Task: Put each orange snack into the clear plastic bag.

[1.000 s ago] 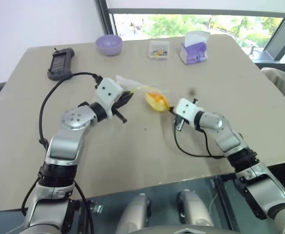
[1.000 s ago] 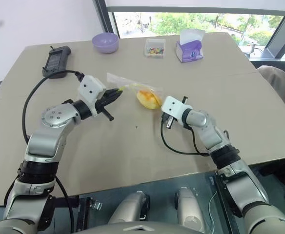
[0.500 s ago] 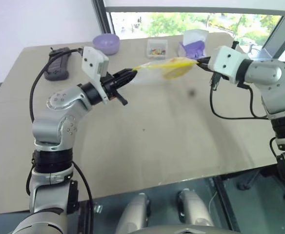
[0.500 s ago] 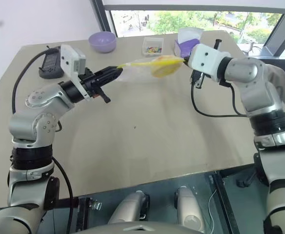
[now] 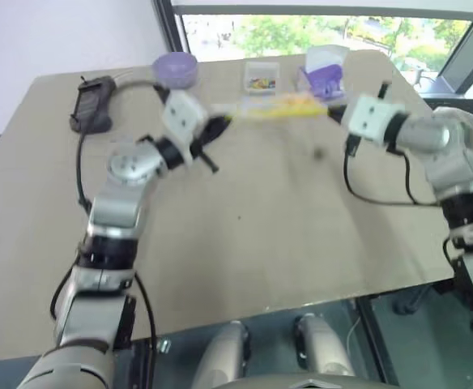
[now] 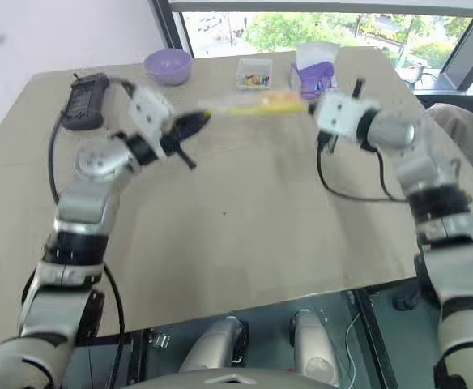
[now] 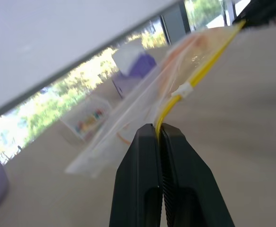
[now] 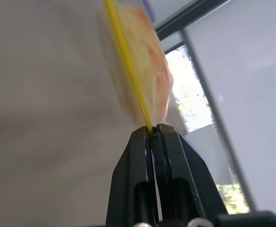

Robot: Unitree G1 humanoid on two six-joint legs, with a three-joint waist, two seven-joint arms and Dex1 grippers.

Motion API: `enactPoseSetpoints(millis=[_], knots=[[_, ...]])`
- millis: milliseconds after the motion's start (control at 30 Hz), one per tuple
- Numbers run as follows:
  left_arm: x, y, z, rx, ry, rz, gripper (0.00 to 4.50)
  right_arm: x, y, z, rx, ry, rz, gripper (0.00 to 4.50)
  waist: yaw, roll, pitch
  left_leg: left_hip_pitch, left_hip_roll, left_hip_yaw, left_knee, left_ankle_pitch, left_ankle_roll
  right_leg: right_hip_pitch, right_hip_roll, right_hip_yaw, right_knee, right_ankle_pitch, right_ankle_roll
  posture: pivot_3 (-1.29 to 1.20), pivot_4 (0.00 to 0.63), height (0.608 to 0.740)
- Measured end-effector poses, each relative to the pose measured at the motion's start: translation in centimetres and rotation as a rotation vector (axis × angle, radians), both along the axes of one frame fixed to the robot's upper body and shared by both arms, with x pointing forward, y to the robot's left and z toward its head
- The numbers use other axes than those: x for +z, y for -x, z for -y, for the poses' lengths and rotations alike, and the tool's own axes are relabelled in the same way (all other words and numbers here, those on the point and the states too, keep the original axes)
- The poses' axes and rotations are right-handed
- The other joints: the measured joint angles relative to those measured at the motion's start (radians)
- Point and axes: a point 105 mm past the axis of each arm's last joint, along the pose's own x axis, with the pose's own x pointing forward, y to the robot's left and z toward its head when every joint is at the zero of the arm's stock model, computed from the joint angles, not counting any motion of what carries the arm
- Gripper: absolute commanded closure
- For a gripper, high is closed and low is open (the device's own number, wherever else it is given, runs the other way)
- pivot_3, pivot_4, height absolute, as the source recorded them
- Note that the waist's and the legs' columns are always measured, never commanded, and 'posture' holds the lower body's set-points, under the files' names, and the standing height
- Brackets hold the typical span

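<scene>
Left wrist view looks along the left gripper (image 7: 159, 130), whose two black fingers are pinched together on the yellow seal strip of the clear plastic bag (image 7: 142, 106). From that clamp the strip runs away as a thin taut line with a small white slider on it. The film is glossy, thin and see-through, hanging slack to one side of the strip.

At the strip's other end the right gripper (image 8: 152, 132) is likewise closed on the yellow edge. Just beyond its fingertips the orange snack (image 8: 147, 75) sits inside the bag: a rounded orange-yellow lump, blurred, pressing the film outward.

From the head camera, the bag is stretched between the two grippers above the far part of the matte beige table (image 5: 285, 227), with the snack nearer the right one. Behind it stand a purple bowl (image 5: 176, 69), a small clear box of colourful candies (image 5: 262, 78), a purple tissue pack (image 5: 324, 74) and a dark handheld device (image 5: 91, 97).
</scene>
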Motion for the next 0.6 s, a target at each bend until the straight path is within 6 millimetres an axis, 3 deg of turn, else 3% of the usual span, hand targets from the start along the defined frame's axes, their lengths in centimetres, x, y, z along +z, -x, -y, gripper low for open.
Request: enactPoseSetpoints(millis=[33,67,167,200,300,433,600], knots=[[-0.5,0.1,0.0,-0.001,-0.005,-0.01,4.5,-0.5,0.1,0.0,-0.001,0.001,-0.013,4.4,0.0,0.0,0.0,-0.001,0.0,0.0,0.0,0.0,0.0,-0.002,0.0,0.0,0.0,0.0,0.0,0.0,0.15,0.74],[-2.4,0.9,0.1,-0.007,-0.033,-0.047,4.5,-2.7,0.9,0.0,-0.007,0.002,-0.069,4.4,0.001,0.0,0.0,-0.007,0.0,-0.001,0.003,0.0,0.0,-0.007,0.001,-0.001,0.0,0.0,0.0,0.0,0.15,0.74],[-5.2,2.6,-0.2,0.003,-0.072,-0.087,4.5,-7.1,3.5,-0.5,-0.021,-0.022,-0.199,3.49,0.004,0.001,0.001,-0.01,0.0,-0.001,0.009,0.0,0.0,-0.01,0.001,-0.001,0.002,0.0,0.0,0.0,0.15,0.74],[-5.5,2.7,-0.3,0.006,-0.079,-0.09,4.5,-7.4,3.9,-0.6,-0.034,-0.06,-0.213,3.08,0.005,0.002,0.001,-0.01,0.0,-0.001,0.013,0.0,0.0,-0.009,0.001,-0.001,0.005,0.0,0.0,0.0,0.15,0.74],[-4.2,3.0,0.2,-0.011,-0.072,-0.044,4.5,-5.9,5.0,-1.6,-0.014,-0.134,-0.223,1.64,0.007,0.002,0.002,-0.002,-0.001,-0.002,0.017,-0.003,0.005,0.002,0.001,-0.002,0.008,0.002,0.001,0.0,0.15,0.74],[-3.1,3.1,-0.1,-0.01,-0.055,-0.017,4.5,-2.9,6.4,-2.8,0.058,-0.21,-0.218,1.64,0.008,0.004,0.004,0.025,0.003,-0.005,0.016,-0.003,0.006,0.032,0.006,-0.006,0.001,0.001,0.001,0.0,0.15,0.74],[-2.3,3.1,0.2,-0.033,-0.04,-0.002,4.5,0.7,7.3,-7.3,0.204,-0.265,-0.153,1.64,0.001,0.004,0.004,0.026,0.004,-0.007,0.016,-0.003,0.006,0.033,0.007,-0.009,0.001,0.003,0.0,0.0,0.15,0.74]])
